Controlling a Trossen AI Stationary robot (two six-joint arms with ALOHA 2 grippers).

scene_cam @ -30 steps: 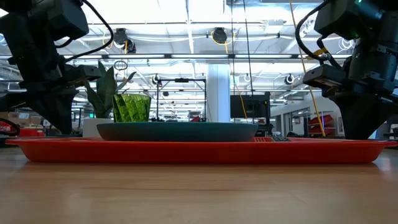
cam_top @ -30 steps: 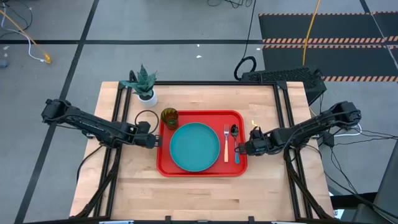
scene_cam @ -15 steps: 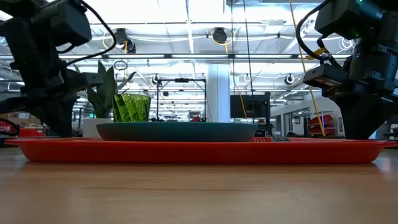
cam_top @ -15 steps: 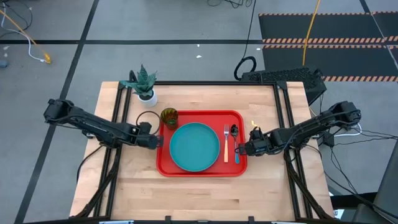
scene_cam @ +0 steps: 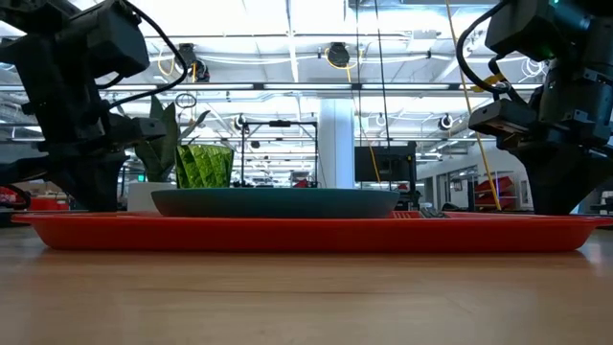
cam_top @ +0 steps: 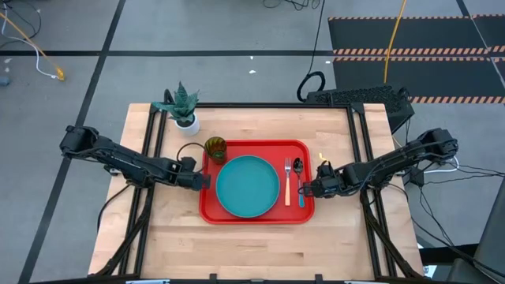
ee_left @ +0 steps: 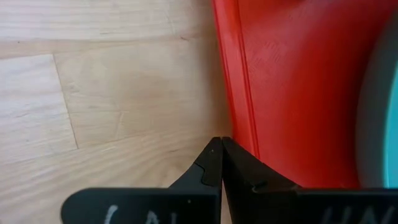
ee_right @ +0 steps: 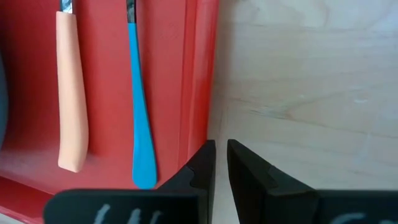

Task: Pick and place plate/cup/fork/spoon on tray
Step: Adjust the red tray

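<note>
High view: plate (cam_top: pixel 248 185), cup (cam_top: pixel 215 147), fork (cam_top: pixel 287 181) and spoon (cam_top: pixel 299 180) all on tray (cam_top: pixel 254 216), mid-table (cam_top: pixel 237 244).
Left wrist view: left gripper (ee_left: pixel 221 144) pinched closed, empty, at tray's left rim.
Right wrist view: right gripper (ee_right: pixel 221 145) nearly closed, empty, just outside right rim.
</note>
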